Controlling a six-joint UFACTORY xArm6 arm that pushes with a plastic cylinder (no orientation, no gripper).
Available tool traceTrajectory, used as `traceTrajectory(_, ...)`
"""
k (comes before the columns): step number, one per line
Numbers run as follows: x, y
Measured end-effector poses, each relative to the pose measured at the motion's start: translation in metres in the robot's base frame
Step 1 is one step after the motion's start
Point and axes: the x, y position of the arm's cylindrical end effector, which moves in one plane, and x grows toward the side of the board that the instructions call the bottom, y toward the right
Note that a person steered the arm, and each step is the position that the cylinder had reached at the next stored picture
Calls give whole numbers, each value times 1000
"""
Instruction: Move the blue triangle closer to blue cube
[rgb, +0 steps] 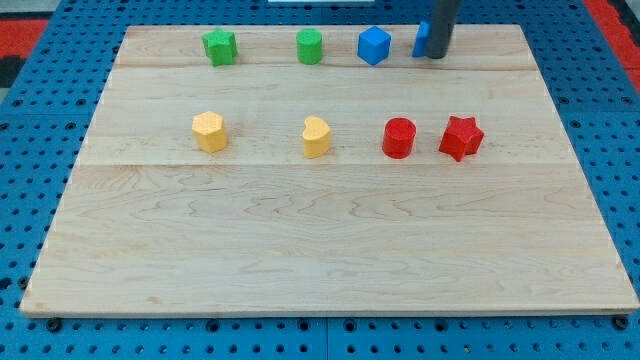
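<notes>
My tip (437, 57) is a bare rod with nothing to open or hold; it stands at the board's top edge, covering most of the blue triangle (421, 40), which peeks out on its left, orientation hidden. The blue cube (373, 45) sits just beside it, further left
</notes>
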Motion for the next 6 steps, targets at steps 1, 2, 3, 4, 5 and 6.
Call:
traceTrajectory(1,0,25)
traceTrajectory(2,0,74)
traceTrajectory(3,-12,85)
traceTrajectory(4,-33,76)
traceTrajectory(5,-43,63)
traceTrajectory(6,-42,43)
